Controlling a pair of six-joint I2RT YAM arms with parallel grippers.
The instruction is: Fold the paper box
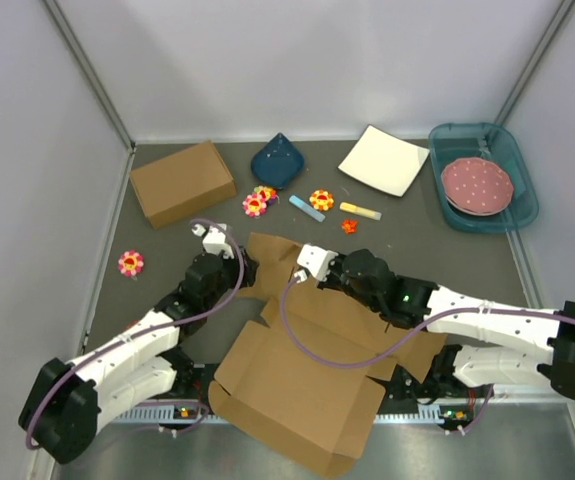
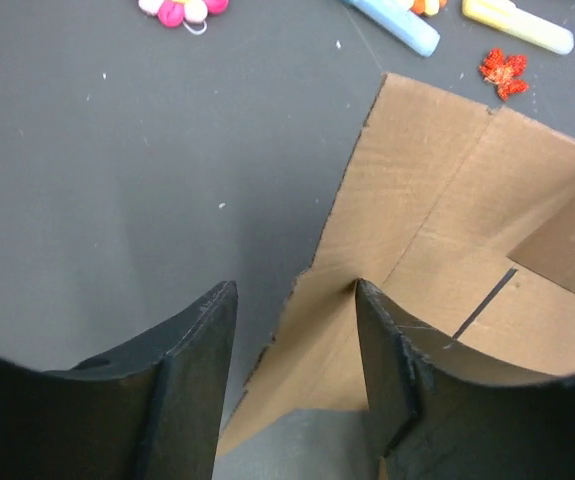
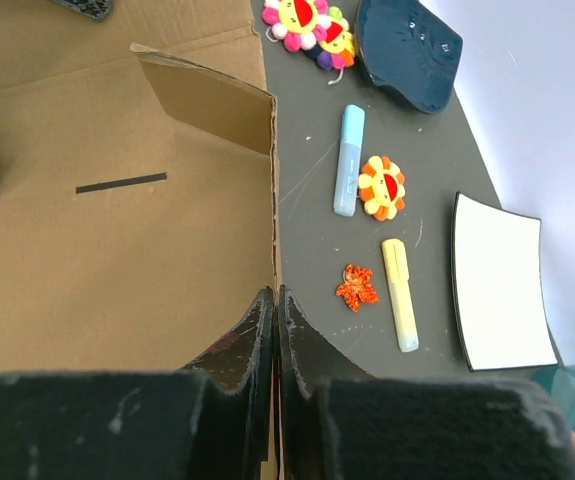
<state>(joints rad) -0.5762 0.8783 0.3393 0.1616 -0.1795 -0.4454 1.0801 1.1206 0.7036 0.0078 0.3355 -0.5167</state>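
At back right, teal bin [image 1: 457, 135] holding pink plate [image 1: 477, 185], paper box [image 1: 307, 370] unfolded

The paper box [image 1: 302, 385] was a plain brown cardboard cut-out, mostly unfolded. It lay tilted and skewed at the near side of the dark surface [image 1: 417, 240], its near corner overhanging the front edge. At its far end one flap [image 3: 207, 100] stood raised beside a thin dark slot [image 3: 121, 183]. Creased flaps spread outward.
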